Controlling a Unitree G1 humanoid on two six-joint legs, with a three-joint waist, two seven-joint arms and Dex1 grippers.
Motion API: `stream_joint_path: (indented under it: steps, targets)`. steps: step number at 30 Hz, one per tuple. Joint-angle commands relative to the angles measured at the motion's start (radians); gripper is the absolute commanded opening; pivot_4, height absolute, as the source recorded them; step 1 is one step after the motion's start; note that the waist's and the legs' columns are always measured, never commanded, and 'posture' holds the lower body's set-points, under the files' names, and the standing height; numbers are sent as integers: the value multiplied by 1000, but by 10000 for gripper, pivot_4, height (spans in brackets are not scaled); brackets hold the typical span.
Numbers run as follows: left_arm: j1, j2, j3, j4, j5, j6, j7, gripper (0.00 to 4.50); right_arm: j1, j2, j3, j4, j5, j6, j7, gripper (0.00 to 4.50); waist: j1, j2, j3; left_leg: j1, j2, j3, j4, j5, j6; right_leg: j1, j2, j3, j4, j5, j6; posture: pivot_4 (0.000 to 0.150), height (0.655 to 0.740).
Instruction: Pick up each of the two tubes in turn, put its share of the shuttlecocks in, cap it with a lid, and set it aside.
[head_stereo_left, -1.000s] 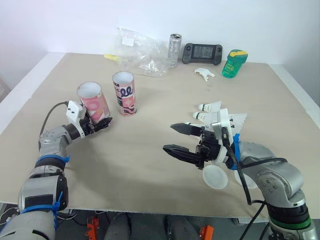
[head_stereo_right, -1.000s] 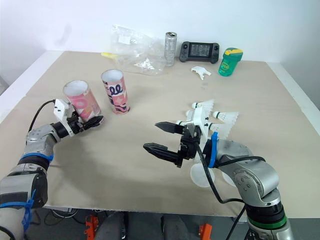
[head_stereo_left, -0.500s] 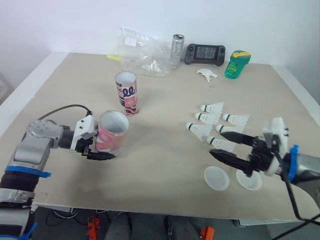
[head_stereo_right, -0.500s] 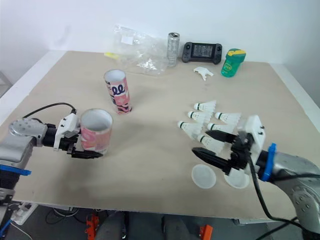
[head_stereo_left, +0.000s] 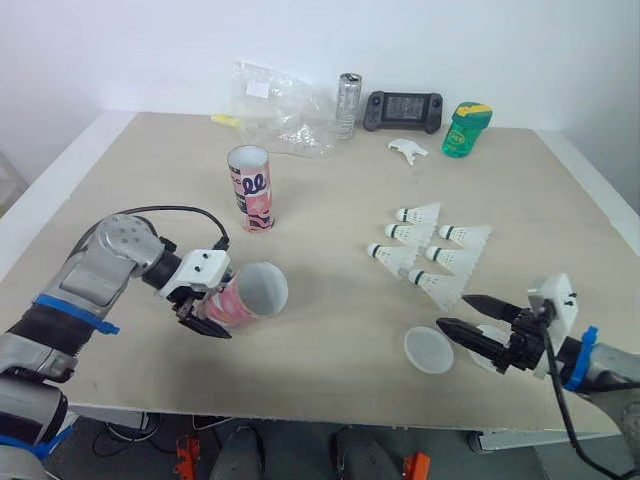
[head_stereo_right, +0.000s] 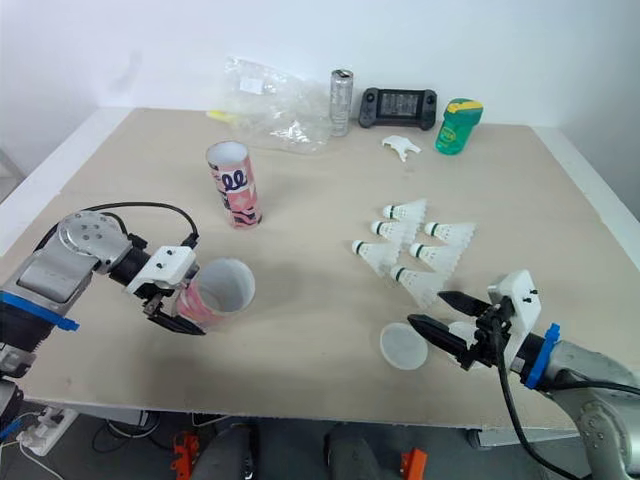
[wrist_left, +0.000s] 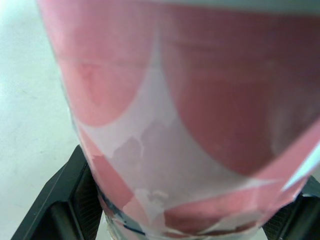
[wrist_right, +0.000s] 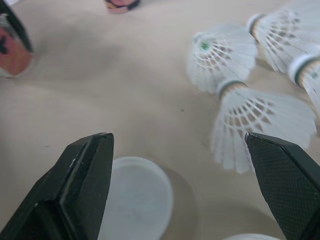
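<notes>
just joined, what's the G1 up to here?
The left gripper is shut on a pink tube, tilted with its open mouth toward the robot's right. The right gripper is open, low over the table near a lid and the cluster of shuttlecocks. The second tube stands upright farther back, uncapped.

- The left claw (head_stereo_left: 212, 310) gripped the pink tube (head_stereo_left: 250, 293), which was tilted steeply, its open mouth turned toward the robot's right.
- The second tube (head_stereo_left: 249, 188) stood upright on the surface (head_stereo_left: 330, 130), farther back.
- Six shuttlecocks (head_stereo_left: 430, 250) lay clustered on the right half.
- The right claw (head_stereo_left: 455, 312), fingers spread apart, was low near the front edge, just beside a round lid (head_stereo_left: 428, 350).
</notes>
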Motion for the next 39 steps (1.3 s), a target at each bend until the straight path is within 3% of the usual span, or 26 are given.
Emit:
stream_joint_path:
  steps: [1, 12, 17, 23, 25, 28, 33, 39]
  targets:
    - [-22, 0, -22, 19, 27, 4, 2, 37095, -38, 8, 13, 5, -26, -37, -17, 45000, 0, 0, 0, 0, 0, 0, 0, 1, 1, 0, 0, 0, 0, 1, 0, 1500, 7394]
    - [-4, 11, -16, -3, 21, 19, 2, 37095, -134, 64, 110, 113, -117, -92, -52, 45000, 0, 1, 0, -1, 0, 1, 0, 2, 3, -1, 0, 0, 0, 2, -1, 1500, 7394]
    - [10, 4, 0, -25, 15, 40, 2, 36574, -207, 96, 134, 213, -192, -124, -120, 30827, 0, 2, 0, -1, 0, 1, 0, 2, 3, -1, 0, 0, 0, 2, -1, 1500, 7394]
    - [20, 5, 5, -46, 14, 58, 2, 36574, -183, 94, 117, 189, -195, -133, -122, 6491, 0, 2, 0, -1, 0, 1, -3, 2, 3, -1, 0, 0, 0, -1, -1, 1500, 7394]
    - [20, 3, 6, -48, 14, 61, 2, 36574, -158, 79, 111, 154, -191, -137, -106, 2031, 1, 2, 0, -1, 0, 0, -4, 2, 3, -1, 0, 0, 0, -1, 0, 1500, 7394]
    - [18, 1, 3, -48, 16, 60, 2, 36574, -135, 63, 77, 104, -156, -130, -84, 2031, 1, 2, 0, -1, -1, 0, -4, 2, 2, -1, 0, 0, 0, -2, 0, 1500, 7394]
    - [10, -6, -3, -35, 19, 54, 2, 36574, -137, 25, -5, -31, 26, -65, 14, 2031, 1, 4, 0, -1, -1, 0, -4, 2, 2, -1, 0, 1, 0, -1, 1, 1500, 7394]
    - [-5, -19, -13, -7, 23, 46, 2, 36574, -339, -92, 108, -146, 88, -3, 85, 2031, 0, 6, 1, -1, -1, 1, -2, 2, 2, -1, -1, 1, 0, 0, 1, 1500, 7394]
